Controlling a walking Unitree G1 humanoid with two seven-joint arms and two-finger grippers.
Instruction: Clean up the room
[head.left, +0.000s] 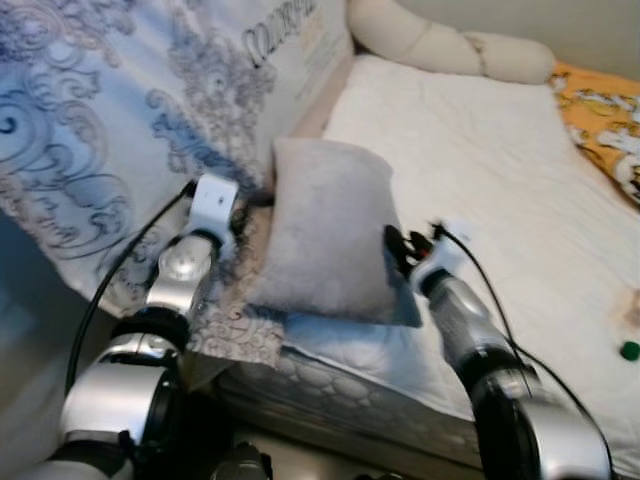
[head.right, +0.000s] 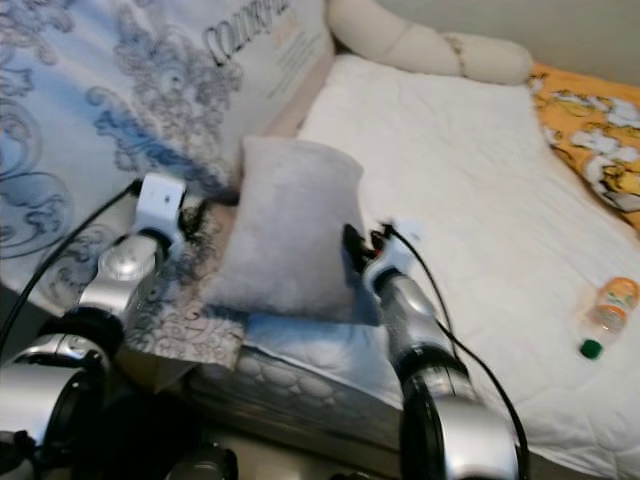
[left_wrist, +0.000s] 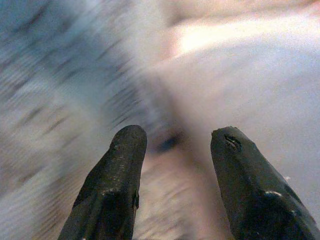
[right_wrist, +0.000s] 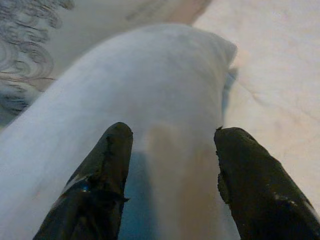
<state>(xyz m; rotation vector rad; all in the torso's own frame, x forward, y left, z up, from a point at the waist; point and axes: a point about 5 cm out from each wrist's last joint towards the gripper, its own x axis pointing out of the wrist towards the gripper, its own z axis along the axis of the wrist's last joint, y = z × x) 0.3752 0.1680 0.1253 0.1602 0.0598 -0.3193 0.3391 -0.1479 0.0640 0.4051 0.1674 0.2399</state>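
Observation:
A grey pillow (head.left: 330, 230) lies at the near left corner of the bed, partly on the white mattress cover (head.left: 480, 150). My right gripper (head.left: 398, 250) is at the pillow's right edge. In the right wrist view its two black fingers (right_wrist: 107, 165) stand open, with the pillow's (right_wrist: 165, 90) surface between and under them. My left gripper (left_wrist: 172, 145) is at the pillow's left side, by the patterned duvet, and it is open with nothing held. That wrist view is blurred.
A blue-grey patterned duvet (head.left: 100, 120) hangs over the bed's left side. A long beige bolster (head.left: 450, 45) lies at the head. An orange printed blanket (head.right: 590, 130) is at the far right, and a small bottle with a green cap (head.right: 605, 315) lies on the bed.

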